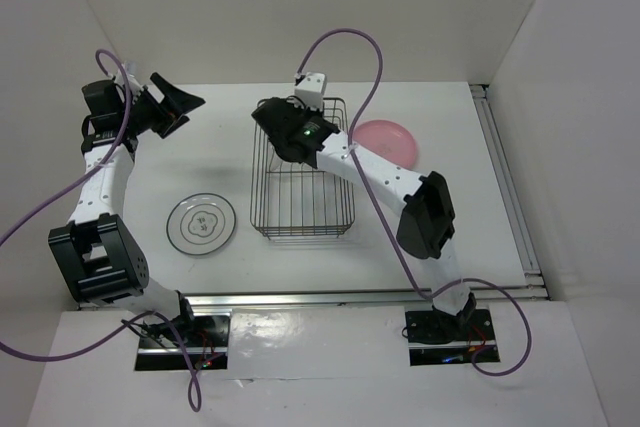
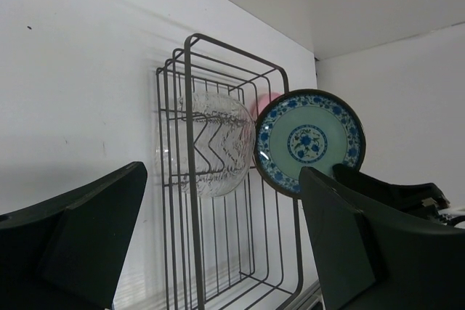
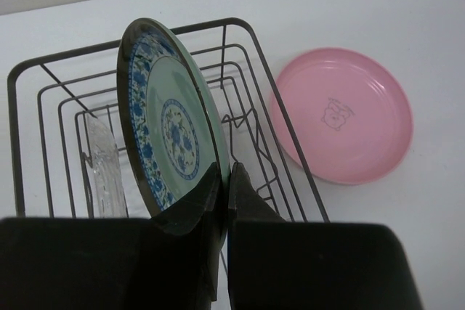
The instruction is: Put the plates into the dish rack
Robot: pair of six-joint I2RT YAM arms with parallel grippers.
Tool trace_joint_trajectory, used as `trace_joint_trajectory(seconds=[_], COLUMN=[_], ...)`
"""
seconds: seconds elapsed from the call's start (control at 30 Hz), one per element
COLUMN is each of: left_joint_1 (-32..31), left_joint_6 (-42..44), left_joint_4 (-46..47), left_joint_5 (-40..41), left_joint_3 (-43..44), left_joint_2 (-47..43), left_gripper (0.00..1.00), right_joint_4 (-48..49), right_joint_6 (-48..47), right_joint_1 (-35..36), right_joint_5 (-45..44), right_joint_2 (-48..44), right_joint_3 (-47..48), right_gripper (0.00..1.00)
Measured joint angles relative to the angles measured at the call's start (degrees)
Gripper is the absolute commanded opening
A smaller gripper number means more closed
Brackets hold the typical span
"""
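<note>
My right gripper (image 3: 225,168) is shut on the rim of the small teal-blue patterned plate (image 3: 171,121), holding it upright on edge over the dish rack (image 3: 240,30). A small clear glass plate (image 3: 102,168) with a wavy edge stands in the rack beside it. The pink plate (image 1: 388,142) lies flat on the table right of the rack (image 1: 300,235). Left of the rack lies the grey-white plate (image 1: 201,224) with a dark ringed rim. My left gripper (image 1: 175,107) hangs open and empty at the far left, facing the rack (image 2: 192,179) and the teal plate (image 2: 309,143).
White walls enclose the table on the left, back and right. A metal rail (image 1: 505,187) runs along the table's right edge and another along the near edge. Purple cables loop above both arms.
</note>
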State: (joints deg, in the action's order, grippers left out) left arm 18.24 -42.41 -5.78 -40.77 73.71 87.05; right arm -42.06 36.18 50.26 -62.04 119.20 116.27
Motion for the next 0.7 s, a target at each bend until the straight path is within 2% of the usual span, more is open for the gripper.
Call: trace_joint_trajectory(seconds=[0.2,0.7], left_joint_1=[0.0,0.0], left_joint_6=[0.0,-0.1], left_joint_4=[0.4,1.6], left_joint_5=[-0.6,-2.1], left_joint_3=[0.0,0.0], left_joint_2=[0.0,0.0], left_gripper=[1.00,1.00], right_joint_4=[-0.9,-3.7], right_joint_6=[0.4,1.7], right_joint_1=[0.0,0.0], right_joint_5=[0.0,0.4], right_joint_2=[3.1,6.3], right_joint_3=[4.6,5.9], right_gripper=[0.00,0.00])
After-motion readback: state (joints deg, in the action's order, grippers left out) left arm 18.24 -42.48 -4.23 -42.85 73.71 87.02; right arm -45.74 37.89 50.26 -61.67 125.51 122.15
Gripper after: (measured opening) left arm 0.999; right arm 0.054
